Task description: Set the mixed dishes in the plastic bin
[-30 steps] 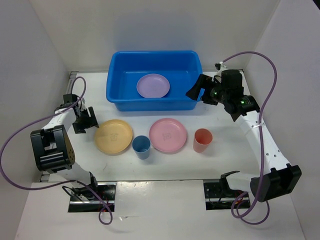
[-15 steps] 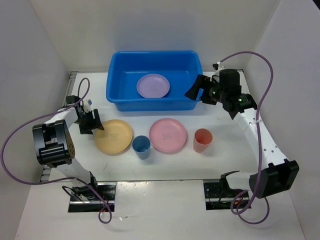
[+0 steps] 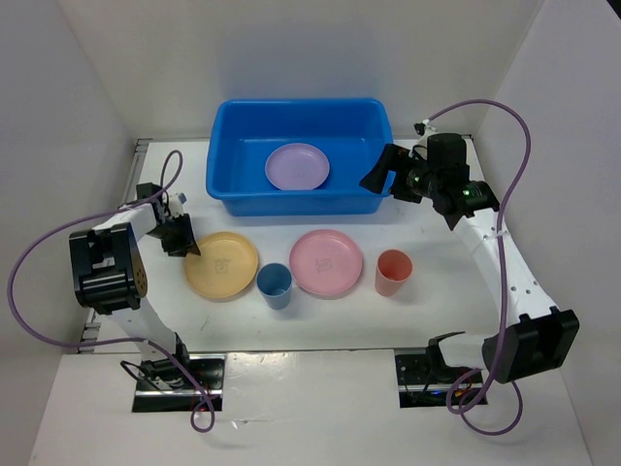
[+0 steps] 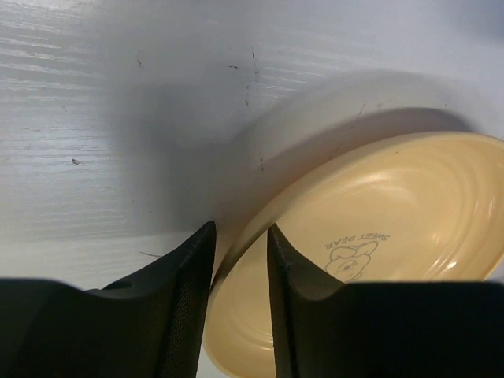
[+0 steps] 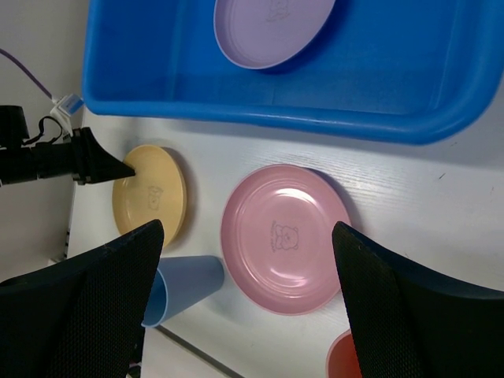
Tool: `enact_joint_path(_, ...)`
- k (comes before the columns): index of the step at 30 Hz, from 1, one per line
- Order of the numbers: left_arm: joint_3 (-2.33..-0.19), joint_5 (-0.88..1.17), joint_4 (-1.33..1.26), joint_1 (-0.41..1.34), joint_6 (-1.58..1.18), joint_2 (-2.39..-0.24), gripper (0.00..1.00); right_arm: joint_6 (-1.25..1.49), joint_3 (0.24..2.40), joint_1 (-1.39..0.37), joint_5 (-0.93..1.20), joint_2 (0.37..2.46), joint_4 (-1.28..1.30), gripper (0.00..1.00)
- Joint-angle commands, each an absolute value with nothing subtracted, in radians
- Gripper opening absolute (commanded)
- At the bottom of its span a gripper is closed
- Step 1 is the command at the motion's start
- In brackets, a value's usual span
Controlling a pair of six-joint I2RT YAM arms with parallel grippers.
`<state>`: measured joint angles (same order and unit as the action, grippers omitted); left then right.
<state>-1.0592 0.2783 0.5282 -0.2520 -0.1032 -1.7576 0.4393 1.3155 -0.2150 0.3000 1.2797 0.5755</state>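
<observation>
At the left rim of the yellow plate (image 3: 223, 265), the left gripper (image 4: 239, 236) is straddling the edge with only a narrow gap, one finger over the plate's inside and one outside it. It is sitting closer to the plate than a second ago, having slid right. The right gripper (image 3: 378, 175) is hanging wide apart by the right end of the blue bin (image 3: 291, 203), barely shifted. The lilac plate (image 3: 297, 165) is lying in the bin. Printing on the yellow plate is showing "SWEET PEAR" beside a small cartoon figure.
</observation>
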Motion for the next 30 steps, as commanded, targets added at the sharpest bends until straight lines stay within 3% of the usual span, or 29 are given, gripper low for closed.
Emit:
enact_joint_path(1, -1.075, 0.304, 0.552, -0.252, -0.069, -1.786, 0.38, 0.422, 1.344, -0.206, 0.308, 1.282, 0.517, 0.92)
enact_joint_path(10, -1.075, 0.342, 0.563, -0.252, -0.049, -1.775, 0.21, 0.422, 1.374, -0.206, 0.308, 1.301, 0.528, 0.92)
enact_joint_path(16, -1.085, 0.385, 0.6, -0.252, -0.049, -1.738, 0.0, 0.422, 1.414, -0.206, 0.287, 1.292, 0.548, 0.92)
enact_joint_path(30, -1.147, 0.312, 0.719, -0.167, -0.08, -1.585, 0.0, 0.449, 1.522, -0.236, 0.307, 1.282, 0.604, 0.92)
